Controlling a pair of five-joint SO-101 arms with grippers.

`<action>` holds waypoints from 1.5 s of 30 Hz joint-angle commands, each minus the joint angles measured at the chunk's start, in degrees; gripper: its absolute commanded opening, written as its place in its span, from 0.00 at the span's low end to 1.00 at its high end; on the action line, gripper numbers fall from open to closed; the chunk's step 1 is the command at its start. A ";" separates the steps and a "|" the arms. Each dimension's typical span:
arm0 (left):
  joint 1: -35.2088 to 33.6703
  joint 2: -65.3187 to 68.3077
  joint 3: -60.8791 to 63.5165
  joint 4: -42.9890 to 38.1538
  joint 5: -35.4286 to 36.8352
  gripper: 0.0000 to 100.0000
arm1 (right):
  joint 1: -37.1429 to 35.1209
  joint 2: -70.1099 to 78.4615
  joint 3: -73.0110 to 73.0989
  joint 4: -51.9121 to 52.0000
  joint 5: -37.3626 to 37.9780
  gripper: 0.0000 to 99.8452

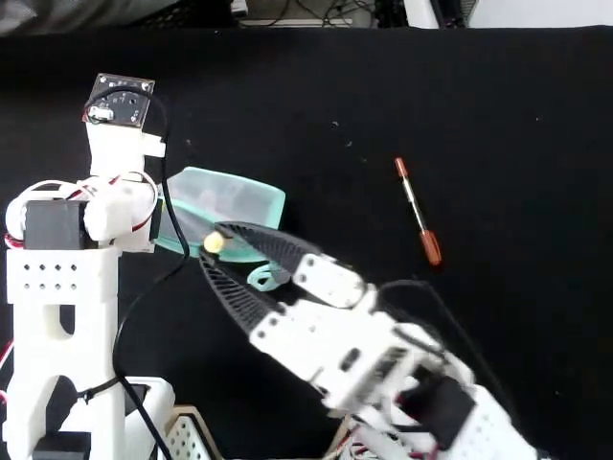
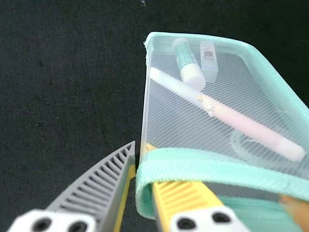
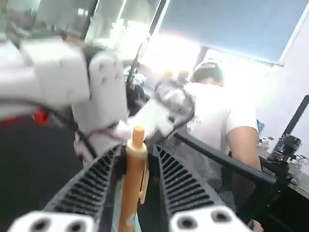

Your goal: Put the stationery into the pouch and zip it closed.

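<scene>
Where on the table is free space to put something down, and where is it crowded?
Free: the black table beyond and right of the red pen, and the far strip behind the pouch. Crowded: around the pouch, where the left arm and right arm meet.

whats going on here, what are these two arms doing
The left pincer is clamped on one end of the teal mesh pouch, which already has a pink pen and a couple of small items inside. The right pincer grips an orange pen, and the high view shows it at the pouch's edge. A red pen lies on the black table, apart from the pouch.
</scene>
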 commanded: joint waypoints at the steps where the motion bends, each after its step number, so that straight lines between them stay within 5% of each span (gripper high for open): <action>1: -0.75 -0.18 -0.40 -0.70 -0.35 0.03 | -0.44 -0.66 6.29 -5.19 4.84 0.01; 9: -0.75 -0.18 -0.40 -0.70 -0.35 0.03 | 6.77 -0.66 14.29 1.32 9.85 0.02; 16: -0.75 -0.18 -0.40 -0.70 -0.35 0.03 | 7.21 -0.66 -1.10 24.00 2.29 0.19; 24: -0.75 -0.18 -0.40 -0.70 -0.35 0.03 | 8.09 -0.66 -21.49 36.31 -1.93 0.20; 27: -0.75 -0.18 -0.40 -0.70 -0.35 0.03 | 14.59 -0.66 -25.98 37.63 -2.02 0.20; 32: -0.75 -0.18 -0.40 -0.53 -0.35 0.03 | 35.25 1.63 -20.09 37.63 -4.13 0.19; 37: -0.75 -0.18 -0.40 -0.53 -0.35 0.03 | 50.55 17.89 -10.15 30.51 -4.84 0.15; 45: -0.75 -0.18 -0.40 -0.44 -0.44 0.03 | 54.95 53.05 -22.20 27.16 -4.75 0.15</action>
